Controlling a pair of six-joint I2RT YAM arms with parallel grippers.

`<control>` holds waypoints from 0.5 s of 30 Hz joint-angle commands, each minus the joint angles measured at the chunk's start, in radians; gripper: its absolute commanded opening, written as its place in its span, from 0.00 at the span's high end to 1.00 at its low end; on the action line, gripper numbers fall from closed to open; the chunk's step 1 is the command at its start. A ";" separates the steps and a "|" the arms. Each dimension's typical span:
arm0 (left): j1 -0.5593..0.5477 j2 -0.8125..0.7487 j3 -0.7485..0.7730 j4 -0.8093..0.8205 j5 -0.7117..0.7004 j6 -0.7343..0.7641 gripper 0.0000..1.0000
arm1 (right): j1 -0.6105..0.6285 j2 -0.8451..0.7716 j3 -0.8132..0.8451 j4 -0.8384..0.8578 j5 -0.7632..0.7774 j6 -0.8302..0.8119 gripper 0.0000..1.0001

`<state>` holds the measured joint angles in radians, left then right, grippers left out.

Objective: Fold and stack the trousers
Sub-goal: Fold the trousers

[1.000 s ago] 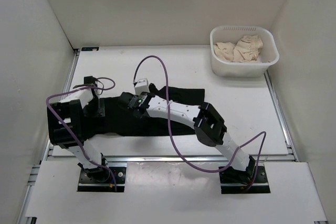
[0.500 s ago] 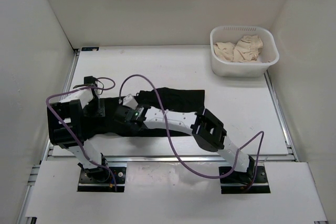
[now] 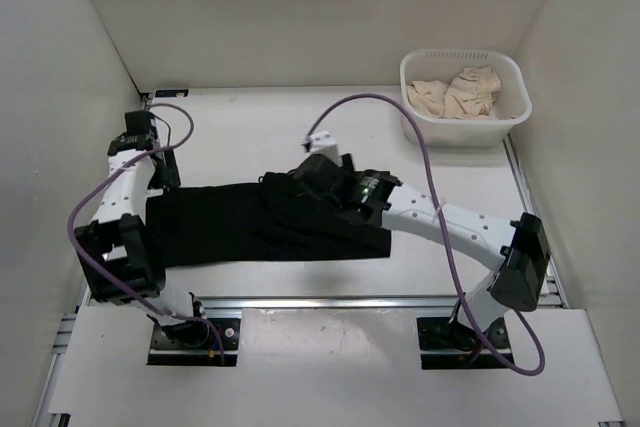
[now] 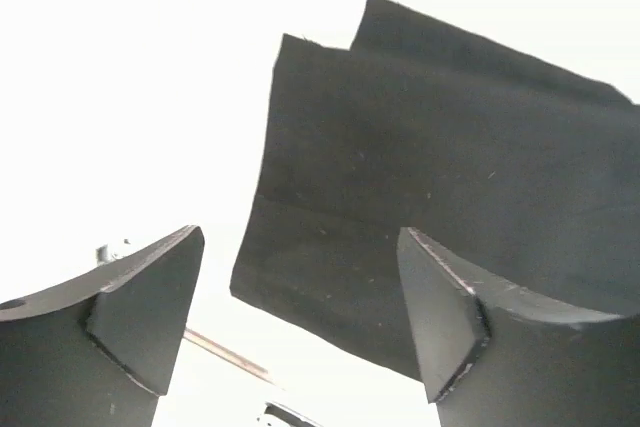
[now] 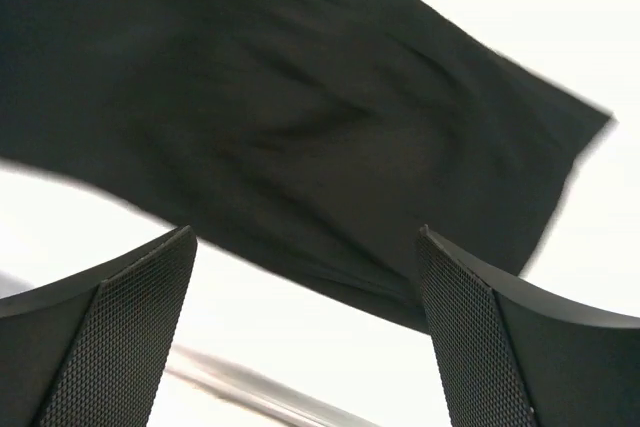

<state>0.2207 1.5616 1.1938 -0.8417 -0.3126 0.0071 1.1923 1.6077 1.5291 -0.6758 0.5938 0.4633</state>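
The black trousers (image 3: 250, 222) lie flat in a long band across the near middle of the table. My left gripper (image 3: 163, 173) hovers over their left end; in the left wrist view its jaws (image 4: 300, 235) stand open and empty above the cloth's end (image 4: 450, 167). My right gripper (image 3: 300, 175) hangs over the far edge of the trousers, right of their middle. Its meshed fingers (image 5: 130, 307) are spread wide around nothing in the right wrist view, with the dark cloth (image 5: 300, 127) below them.
A white basket (image 3: 465, 129) at the back right holds crumpled beige garments (image 3: 460, 92). White walls close in the table on the left, back and right. A metal rail (image 3: 320, 299) runs along the near edge.
My right gripper has opened, let go of the trousers and drawn back to the right and away. The left gripper has lifted off and moved toward the far left. The trousers now lie flatter.
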 commanded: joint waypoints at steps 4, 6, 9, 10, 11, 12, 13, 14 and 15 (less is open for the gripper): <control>-0.066 -0.130 0.229 -0.103 -0.051 -0.007 0.09 | -0.314 -0.109 -0.344 0.048 -0.236 0.207 0.08; -0.127 -0.112 0.285 -0.187 0.031 -0.007 0.09 | -0.394 -0.164 -0.464 0.103 -0.316 0.233 0.08; -0.286 -0.045 0.319 -0.232 0.257 -0.007 0.09 | -0.570 -0.216 -0.573 0.209 -0.466 0.233 0.09; -0.350 -0.019 0.319 -0.232 0.368 -0.007 0.09 | -0.600 -0.216 -0.590 0.231 -0.504 0.233 0.09; -0.372 0.010 0.319 -0.232 0.427 -0.007 0.12 | -0.628 -0.229 -0.607 0.273 -0.550 0.219 0.09; -0.391 0.043 0.319 -0.232 0.478 -0.007 0.12 | -0.675 -0.229 -0.619 0.291 -0.596 0.210 0.09; -0.403 0.105 0.319 -0.232 0.527 -0.007 0.14 | -0.692 -0.229 -0.630 0.300 -0.662 0.210 0.09; -0.414 0.138 0.319 -0.232 0.599 -0.007 0.14 | -0.706 -0.218 -0.639 0.300 -0.681 0.201 0.09; -0.414 0.168 0.332 -0.217 0.613 -0.007 0.15 | -0.727 -0.204 -0.653 0.300 -0.693 0.201 0.09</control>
<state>-0.1947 1.6455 1.5162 -1.0103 0.0826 0.0017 0.4973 1.4086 0.8989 -0.4767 0.0792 0.6640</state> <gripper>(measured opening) 0.854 0.908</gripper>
